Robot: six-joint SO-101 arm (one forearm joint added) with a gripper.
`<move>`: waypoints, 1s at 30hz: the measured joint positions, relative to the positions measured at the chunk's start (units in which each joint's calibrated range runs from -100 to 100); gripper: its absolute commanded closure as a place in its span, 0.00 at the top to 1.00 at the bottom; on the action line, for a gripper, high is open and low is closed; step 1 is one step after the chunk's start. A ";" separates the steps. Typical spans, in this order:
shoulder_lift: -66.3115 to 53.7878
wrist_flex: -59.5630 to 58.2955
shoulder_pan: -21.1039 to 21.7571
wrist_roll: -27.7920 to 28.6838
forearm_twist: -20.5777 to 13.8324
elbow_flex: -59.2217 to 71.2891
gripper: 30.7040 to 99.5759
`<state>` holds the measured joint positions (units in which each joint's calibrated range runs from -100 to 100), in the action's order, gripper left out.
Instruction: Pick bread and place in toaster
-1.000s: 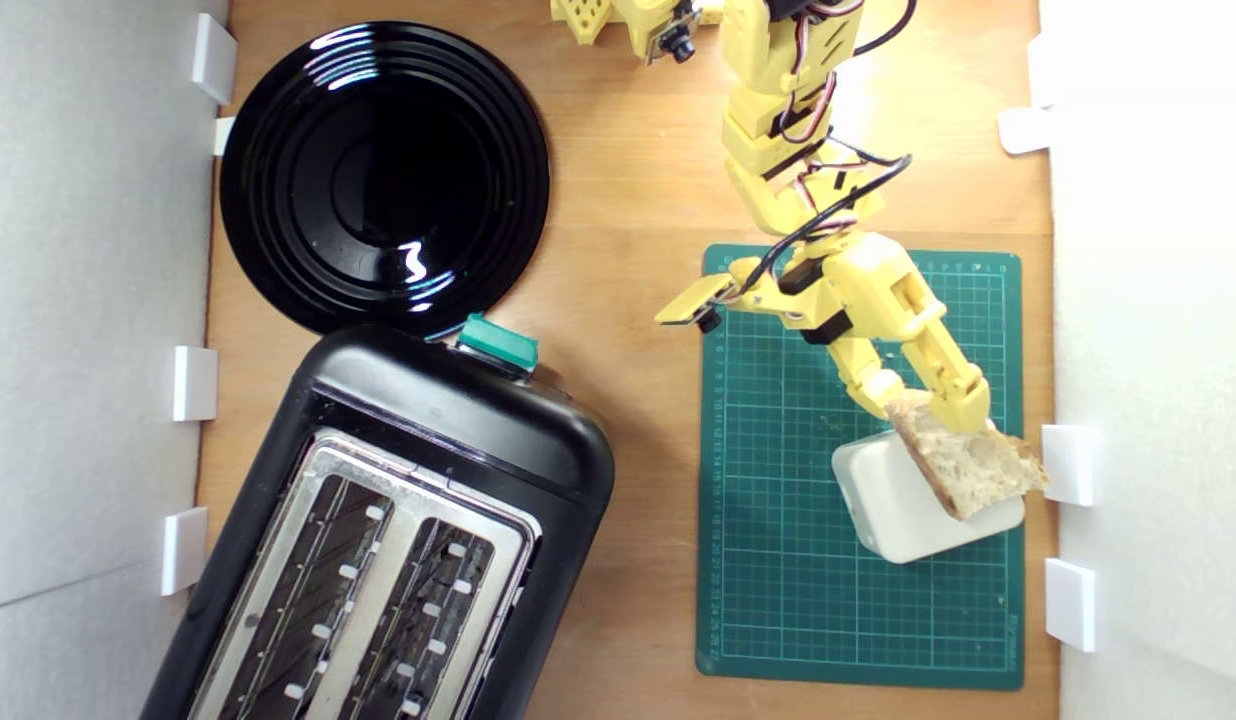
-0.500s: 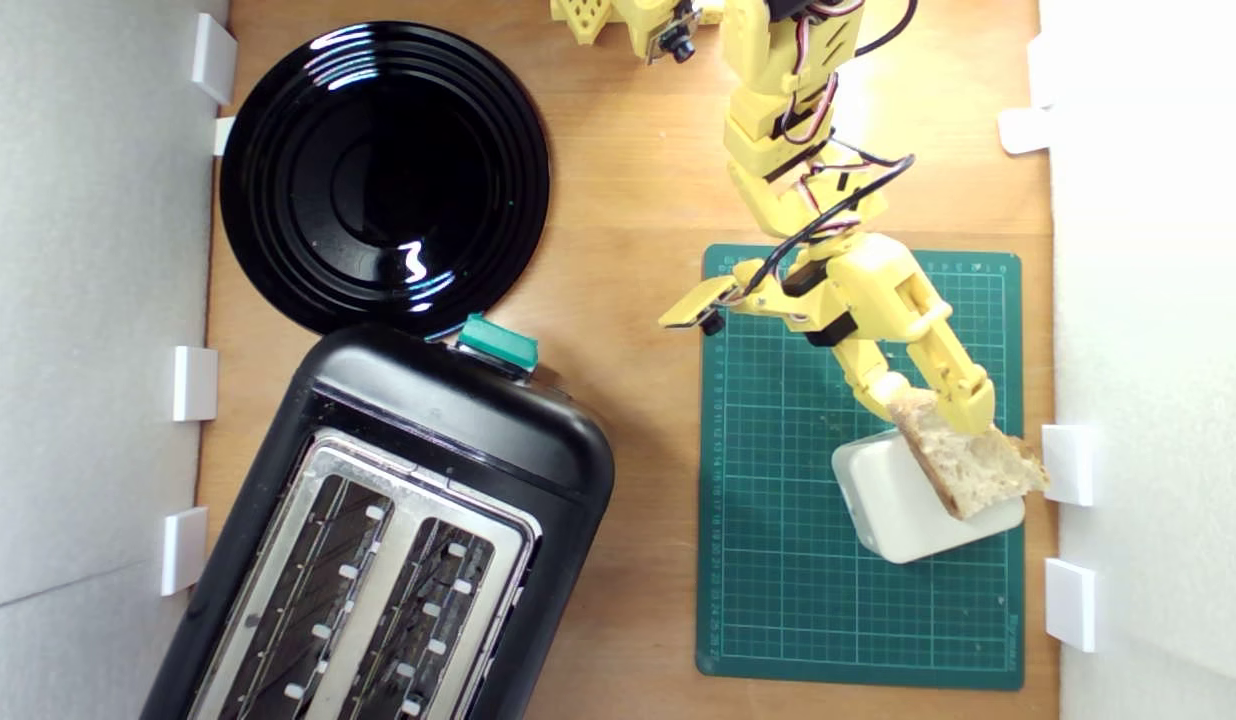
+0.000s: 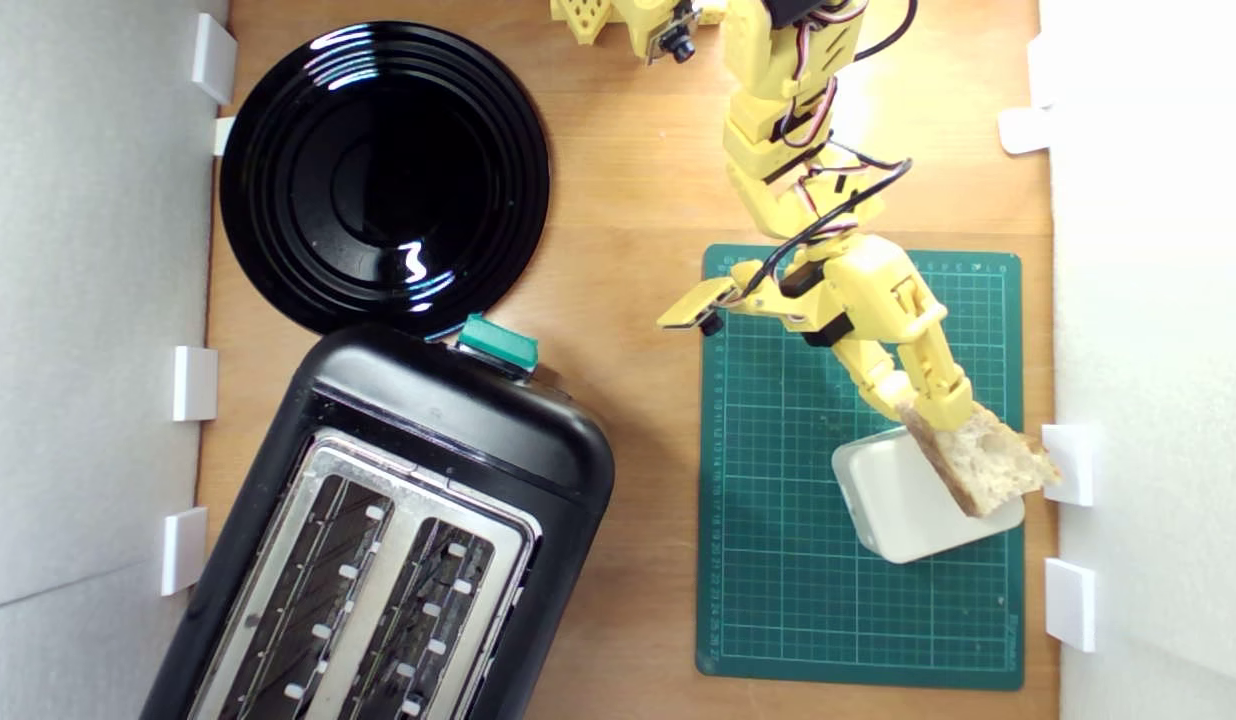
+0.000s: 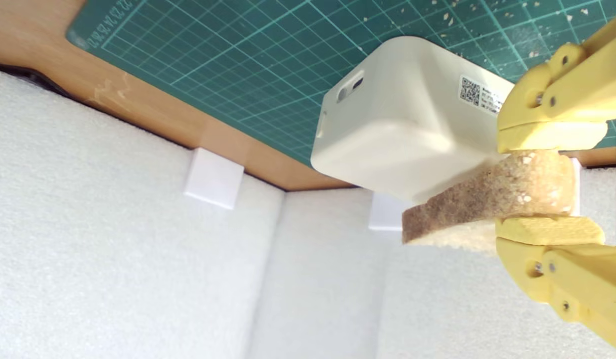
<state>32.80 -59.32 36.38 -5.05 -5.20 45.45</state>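
The yellow gripper point(image 3: 928, 410) was clamped on the bread point(image 3: 988, 462), its two jaws pressed against the slice's faces with the brown crust edge showing between them in the wrist view point(image 4: 487, 199). The bread hung over the far corner of the off-white plastic box point(image 3: 893, 505), tilted, its pale crumb reaching out toward the white foam wall point(image 3: 1148, 400) on the exterior view's right. From where I stood I could not tell whether the slice touched the box or was just clear of it.

The box sat on the green cutting mat point(image 3: 778, 520), nothing in or on it apart from the overhanging bread; a small printed code label point(image 4: 470, 90) showed on one side.

Well apart, on the exterior view's left, the black toaster point(image 3: 428, 440) lay at an angle on the wooden table point(image 3: 628, 250). Both of its slots point(image 3: 368, 600) in the silver top plate held nothing, only their wire guides, and the green lever knob point(image 3: 498, 343) stuck out by the black plate point(image 3: 383, 175), whose rim met the toaster. The plate held nothing either.
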 measured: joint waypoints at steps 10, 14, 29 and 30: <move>0.00 -0.17 0.09 0.05 -0.44 -0.37 0.39; 0.00 -0.25 0.09 0.05 -0.44 -0.37 0.35; -0.08 -0.25 0.18 0.10 -0.09 -0.37 0.29; -0.08 -0.25 0.27 0.10 -0.09 -0.37 0.29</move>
<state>32.72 -59.58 36.66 -4.94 -5.29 45.08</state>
